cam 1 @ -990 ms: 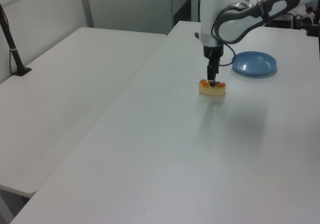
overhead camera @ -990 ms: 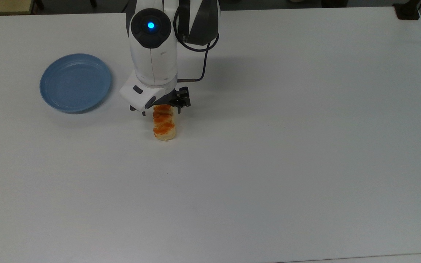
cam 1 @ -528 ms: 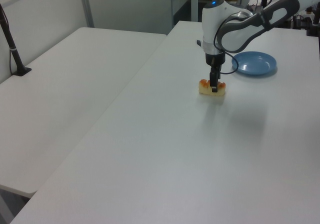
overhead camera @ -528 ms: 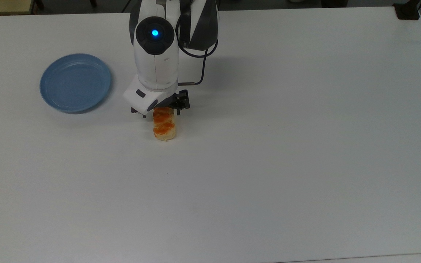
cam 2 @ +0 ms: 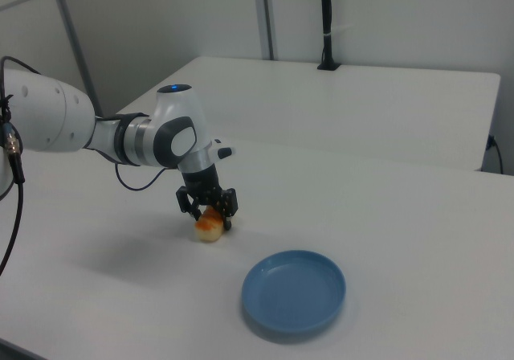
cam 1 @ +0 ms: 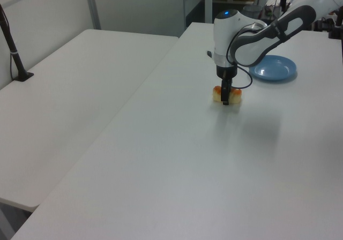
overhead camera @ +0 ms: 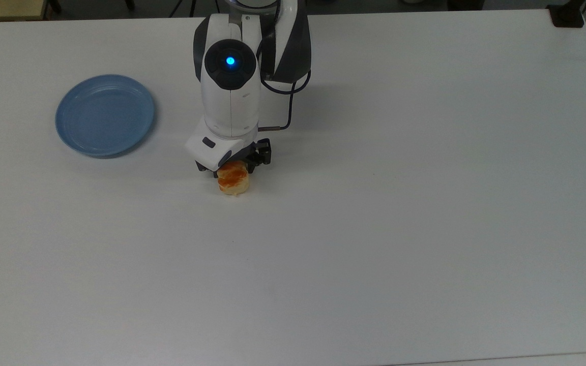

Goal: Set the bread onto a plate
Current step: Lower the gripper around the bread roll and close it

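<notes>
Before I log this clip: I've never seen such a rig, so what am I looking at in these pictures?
A white robot arm with a two-finger gripper works on a white table. One camera looks down from above; two others look from the sides. On the table lie a small pale-yellow bread loaf with an orange-brown glazed top and a round light-blue shallow plate, apart from each other. The gripper is down at the bread, a finger on either side; the bread rests on the table. The plate holds nothing. In the right view the same gripper, bread and plate appear.
</notes>
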Tool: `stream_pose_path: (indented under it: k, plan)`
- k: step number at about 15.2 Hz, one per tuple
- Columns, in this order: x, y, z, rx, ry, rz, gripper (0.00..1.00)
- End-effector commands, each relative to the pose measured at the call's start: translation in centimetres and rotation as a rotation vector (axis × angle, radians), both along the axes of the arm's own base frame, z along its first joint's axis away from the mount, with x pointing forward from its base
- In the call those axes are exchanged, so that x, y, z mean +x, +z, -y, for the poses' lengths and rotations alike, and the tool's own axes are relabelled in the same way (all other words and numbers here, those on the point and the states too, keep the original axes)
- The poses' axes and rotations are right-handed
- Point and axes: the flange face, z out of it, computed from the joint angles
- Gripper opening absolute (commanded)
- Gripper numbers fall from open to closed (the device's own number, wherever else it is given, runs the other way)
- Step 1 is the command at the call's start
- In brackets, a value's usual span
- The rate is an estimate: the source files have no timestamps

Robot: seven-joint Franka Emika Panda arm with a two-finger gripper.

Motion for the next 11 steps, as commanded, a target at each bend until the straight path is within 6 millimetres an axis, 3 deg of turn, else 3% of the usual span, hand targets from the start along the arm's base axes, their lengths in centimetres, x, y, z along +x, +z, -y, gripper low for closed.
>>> stream_pose_path:
  k: [1,2,6,11]
  plan:
    - [-0.3,0.3,0.0,-0.021,0.007,0.013,0.42]
    - [-0.3,0.4,0.0,-0.023,0.016,0.012,0.36]
    - [-0.5,1.2,0.5,-0.026,0.028,0.006,0.36]
    - [-0.2,5.0,2.8,-0.033,0.003,0.003,0.36]
